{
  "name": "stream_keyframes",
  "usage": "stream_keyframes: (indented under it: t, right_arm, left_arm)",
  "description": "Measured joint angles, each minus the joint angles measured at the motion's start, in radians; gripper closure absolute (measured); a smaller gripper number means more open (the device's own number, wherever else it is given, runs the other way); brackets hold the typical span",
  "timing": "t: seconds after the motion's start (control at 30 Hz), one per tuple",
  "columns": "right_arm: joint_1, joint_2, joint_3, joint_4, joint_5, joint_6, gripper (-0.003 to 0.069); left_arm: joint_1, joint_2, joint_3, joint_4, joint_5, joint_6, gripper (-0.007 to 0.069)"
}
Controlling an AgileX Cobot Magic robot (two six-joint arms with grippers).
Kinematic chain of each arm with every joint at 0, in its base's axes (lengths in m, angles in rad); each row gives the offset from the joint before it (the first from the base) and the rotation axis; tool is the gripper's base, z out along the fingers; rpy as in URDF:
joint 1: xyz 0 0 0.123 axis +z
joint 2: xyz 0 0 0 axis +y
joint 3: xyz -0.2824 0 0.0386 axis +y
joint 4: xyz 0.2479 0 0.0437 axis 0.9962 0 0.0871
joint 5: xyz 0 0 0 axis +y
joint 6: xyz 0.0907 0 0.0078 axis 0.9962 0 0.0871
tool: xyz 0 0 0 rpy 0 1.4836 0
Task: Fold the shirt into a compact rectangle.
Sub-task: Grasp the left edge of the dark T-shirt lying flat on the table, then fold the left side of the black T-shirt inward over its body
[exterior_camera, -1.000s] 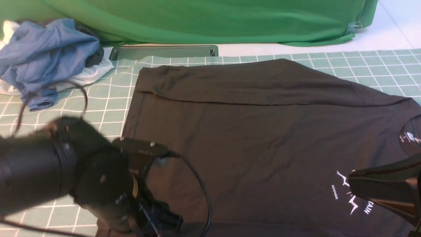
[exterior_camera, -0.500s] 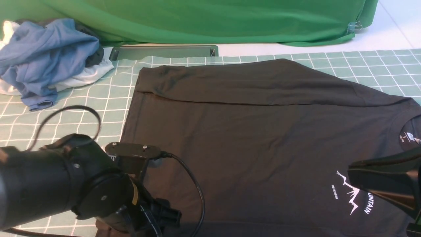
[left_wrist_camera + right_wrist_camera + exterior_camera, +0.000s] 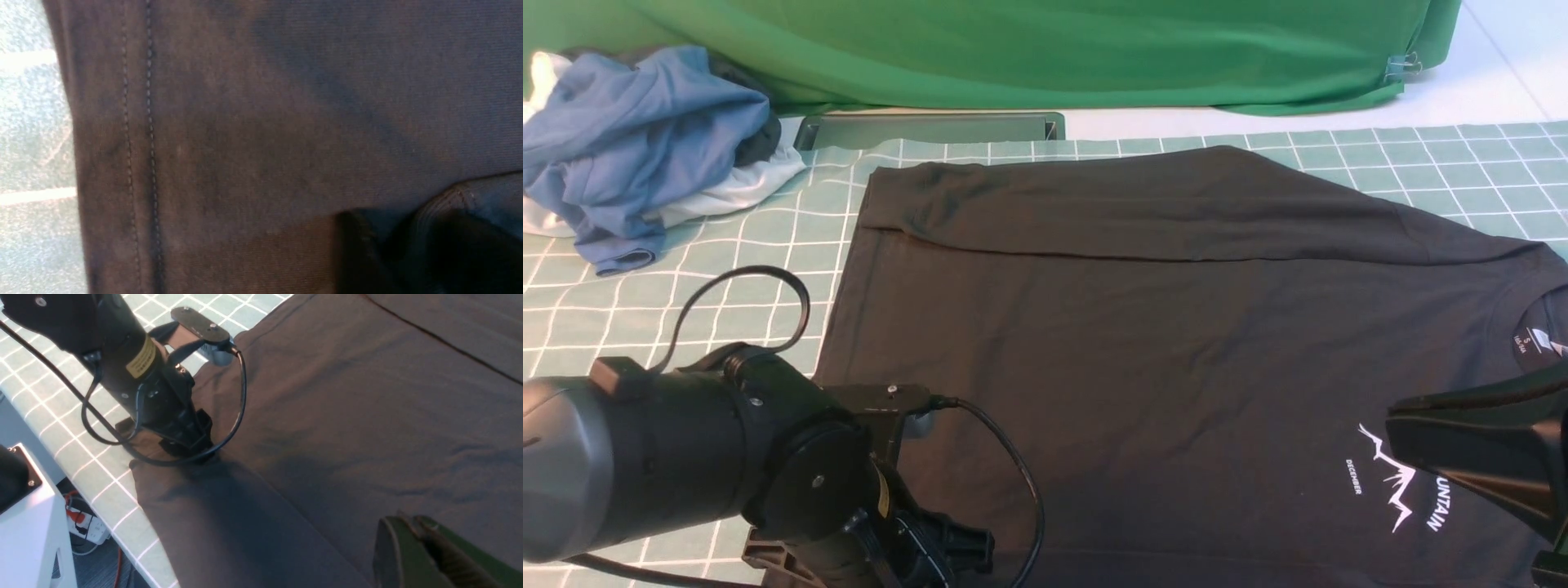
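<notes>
The black shirt [image 3: 1176, 327] lies flat on the green grid mat [image 3: 768, 245], its far side folded over. Its white mountain logo [image 3: 1392, 490] and neck label [image 3: 1539, 339] are at the right. My left gripper [image 3: 931, 555] is pressed down on the shirt's near-left hem corner [image 3: 186, 447]. In the left wrist view its fingers [image 3: 355, 245] stand a little apart with a ridge of stitched hem [image 3: 453, 196] bunched between them; whether they grip it is unclear. My right gripper [image 3: 1392, 429] hovers high above the shirt, fingers together [image 3: 408, 522], holding nothing.
A pile of blue [image 3: 637, 139] and white [image 3: 735, 188] garments lies at the far left. A grey tray [image 3: 931, 129] and a green backdrop cloth [image 3: 1013, 49] line the back. The table's near edge [image 3: 102, 514] runs close to the left gripper, with a white box [image 3: 28, 539] below it.
My left arm has come down, setting its gripper lower on the hem corner. The right gripper rose slightly, uncovering more of the logo.
</notes>
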Motion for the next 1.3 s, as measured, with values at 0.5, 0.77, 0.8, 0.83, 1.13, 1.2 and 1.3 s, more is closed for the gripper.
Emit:
stream_keyframes:
  t: [0.5,0.77,0.8,0.83,1.13,1.2,1.3]
  right_arm:
    - [0.000,0.000,0.000,0.001,-0.001,0.002,0.0626]
    - [0.000,0.000,0.000,0.001,-0.046,0.008,0.0626]
    - [0.000,0.000,0.000,0.001,-0.049,0.009,0.0626]
    - [0.000,0.000,0.000,0.001,-0.051,0.010,0.0626]
    - [0.000,0.000,0.000,0.001,-0.054,0.029,0.0624]
    - [0.000,0.000,0.000,0.001,-0.054,0.036,0.0623]
    - [0.000,0.000,0.000,0.001,-0.054,0.041,0.0623]
  left_arm:
    - [0.000,-0.234,-0.044,-0.047,0.180,0.038,0.0590]
    - [0.008,-0.315,-0.245,0.107,0.289,0.029,0.0590]
    - [0.020,-0.313,-0.275,0.117,0.291,0.024,0.0590]
    - [0.037,-0.308,-0.303,0.123,0.293,0.022,0.0590]
    - [0.256,-0.205,-0.438,0.140,0.251,0.105,0.0590]
    - [0.295,-0.169,-0.438,0.141,0.232,0.118,0.0590]
    - [0.347,-0.096,-0.438,0.144,0.196,0.132,0.0590]
